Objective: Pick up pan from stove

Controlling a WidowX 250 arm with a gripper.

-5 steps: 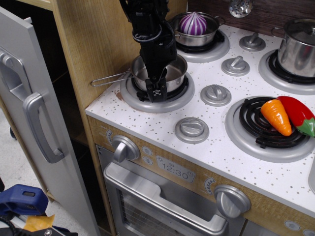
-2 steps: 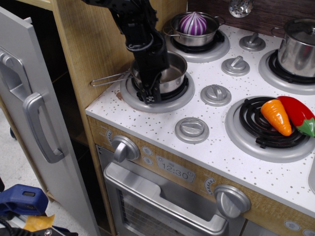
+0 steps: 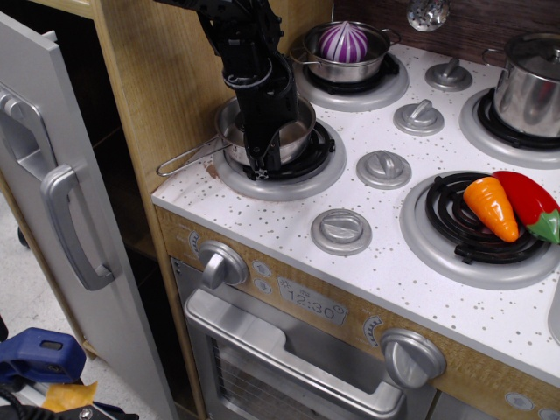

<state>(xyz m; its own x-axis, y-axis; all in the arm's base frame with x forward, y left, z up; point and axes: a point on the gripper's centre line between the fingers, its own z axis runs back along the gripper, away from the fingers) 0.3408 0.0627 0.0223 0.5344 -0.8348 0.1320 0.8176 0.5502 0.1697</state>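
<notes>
The pan (image 3: 295, 137), a small shiny steel saucepan, sits shifted left on the front-left burner (image 3: 302, 181) of the white speckled stove (image 3: 289, 223). Its wire loop handle (image 3: 181, 161) points left past the stove's edge. The black coil grate (image 3: 318, 150) shows to the pan's right. My black gripper (image 3: 261, 164) reaches down from above over the pan's front rim. Its fingers straddle the rim wall and appear shut on it. The pan's base looks slightly lifted or tilted, but I cannot tell for sure.
A steel pot holding a purple onion (image 3: 345, 42) stands on the back-left burner. A lidded steel pot (image 3: 529, 83) stands at the back right. A toy carrot (image 3: 490, 206) and red pepper (image 3: 530, 201) lie on the front-right burner. A wooden side panel (image 3: 166, 79) and grey door (image 3: 52, 219) stand left.
The gripper has moved left and down onto the pan's front rim. The pan has slid left with it, uncovering the coil grate on its right, and the handle has dropped lower.
</notes>
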